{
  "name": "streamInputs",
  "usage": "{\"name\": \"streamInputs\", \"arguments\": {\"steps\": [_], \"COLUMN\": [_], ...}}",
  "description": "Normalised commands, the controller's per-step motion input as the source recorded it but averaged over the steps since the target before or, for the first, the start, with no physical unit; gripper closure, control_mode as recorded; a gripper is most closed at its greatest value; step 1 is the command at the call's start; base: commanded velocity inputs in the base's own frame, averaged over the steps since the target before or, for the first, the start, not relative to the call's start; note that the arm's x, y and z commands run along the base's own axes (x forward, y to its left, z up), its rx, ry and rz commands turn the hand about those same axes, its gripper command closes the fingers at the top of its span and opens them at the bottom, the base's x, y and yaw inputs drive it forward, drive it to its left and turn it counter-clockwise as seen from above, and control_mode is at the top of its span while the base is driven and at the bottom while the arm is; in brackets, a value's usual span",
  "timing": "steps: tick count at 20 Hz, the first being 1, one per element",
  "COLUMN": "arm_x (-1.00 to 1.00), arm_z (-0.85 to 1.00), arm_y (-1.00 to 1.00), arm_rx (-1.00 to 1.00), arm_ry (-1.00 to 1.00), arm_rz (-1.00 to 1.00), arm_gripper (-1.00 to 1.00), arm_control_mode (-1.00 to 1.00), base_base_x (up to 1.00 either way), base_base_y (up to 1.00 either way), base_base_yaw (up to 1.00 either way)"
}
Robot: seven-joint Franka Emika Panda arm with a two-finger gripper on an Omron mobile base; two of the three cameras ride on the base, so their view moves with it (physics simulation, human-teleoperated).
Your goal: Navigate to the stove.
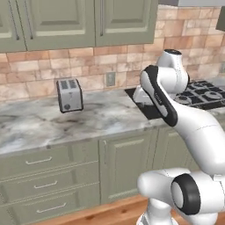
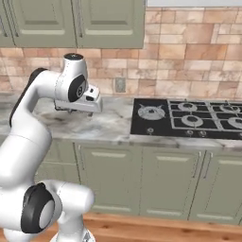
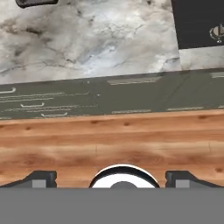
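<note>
Stove (image 2: 189, 117) is sitting flush in the marble counter (image 1: 48, 125) on the right, black glass with silver burners under light grey grates and small knobs along its front edge; in the left base view it is peeking out behind the arm at the right (image 1: 206, 93), and in the hand view its corner is showing top right (image 3: 199, 22). Arm is folding up over the counter, with the gripper (image 3: 112, 178) hanging above the wooden floor (image 3: 109, 140) in front of the green cabinets (image 2: 142, 184), well left of the stove. Jaws are standing wide apart, nothing between the fingertips (image 3: 41, 178) (just floor behind them). Toaster (image 1: 69, 95) is standing upright on the counter against the brick backsplash (image 2: 189, 52), well apart from the stove, with a wall outlet (image 1: 110, 79) between the two on the bricks. Green upper cabinets (image 1: 83, 22) are hanging above the counter.
</note>
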Motion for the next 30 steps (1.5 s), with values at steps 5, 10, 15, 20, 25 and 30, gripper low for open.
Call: {"name": "streamInputs", "arguments": {"steps": [5, 10, 15, 20, 25, 30], "arm_x": [0.00, 0.00, 0.00, 0.00, 0.00, 0.00], "arm_z": [0.00, 0.00, 0.00, 0.00, 0.00, 0.00], "arm_y": [0.00, 0.00, 0.00, 0.00, 0.00, 0.00], "arm_rx": [0.00, 0.00, 0.00, 0.00, 0.00, 0.00], "arm_ry": [0.00, 0.00, 0.00, 0.00, 0.00, 0.00], "arm_rz": [0.00, 0.00, 0.00, 0.00, 0.00, 0.00], "arm_gripper": [-1.00, -1.00, -1.00, -1.00, -1.00, -1.00], "arm_control_mode": [1.00, 1.00, 1.00, 1.00, 1.00, 1.00], "base_base_x": [0.33, 0.77, 0.86, 0.54, 0.01, 0.00], "base_base_y": [-1.00, -1.00, -1.00, -1.00, -0.48, 0.02], "base_base_yaw": [0.00, 0.02, 0.05, 0.04, 0.01, 0.00]}}
